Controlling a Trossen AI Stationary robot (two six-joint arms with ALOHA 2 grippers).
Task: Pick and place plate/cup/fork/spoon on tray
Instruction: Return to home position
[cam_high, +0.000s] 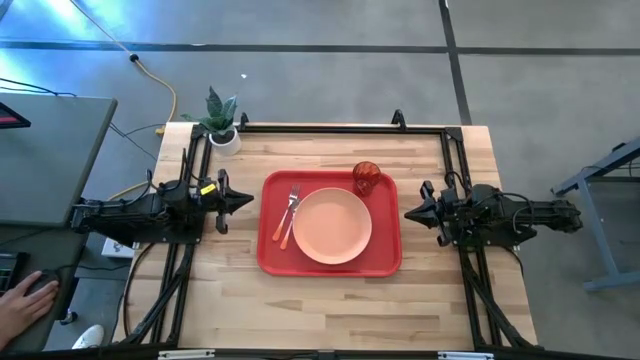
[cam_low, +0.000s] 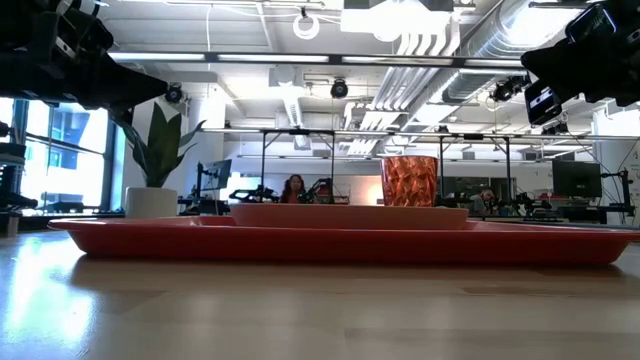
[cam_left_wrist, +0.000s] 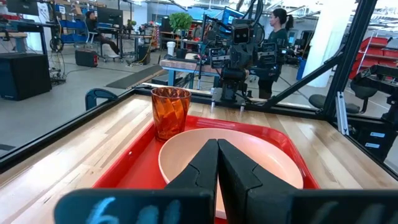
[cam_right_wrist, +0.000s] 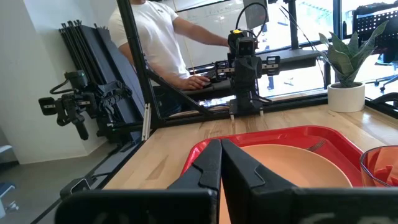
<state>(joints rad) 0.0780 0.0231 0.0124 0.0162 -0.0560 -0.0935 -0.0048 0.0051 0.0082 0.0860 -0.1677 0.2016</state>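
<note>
The red tray (cam_high: 272, 260) lies at the table's middle. On it rest the peach plate (cam_high: 332, 226), the red-orange cup (cam_high: 366, 177) standing upright at the far right corner, and two orange-handled utensils (cam_high: 286, 215) side by side left of the plate; the fork's tined head (cam_high: 294, 190) shows, and I cannot tell the spoon's head. My left gripper (cam_high: 250, 202) is shut and empty, left of the tray. My right gripper (cam_high: 407, 213) is shut and empty, right of the tray. In the wrist views both point at the tray (cam_left_wrist: 137, 165) (cam_right_wrist: 261, 138).
A small white pot with a green plant (cam_high: 222, 128) stands at the table's far left corner. A dark frame (cam_high: 330, 128) runs along the table's far edge and sides. A person's hand (cam_high: 25, 300) rests on a desk off the table's left.
</note>
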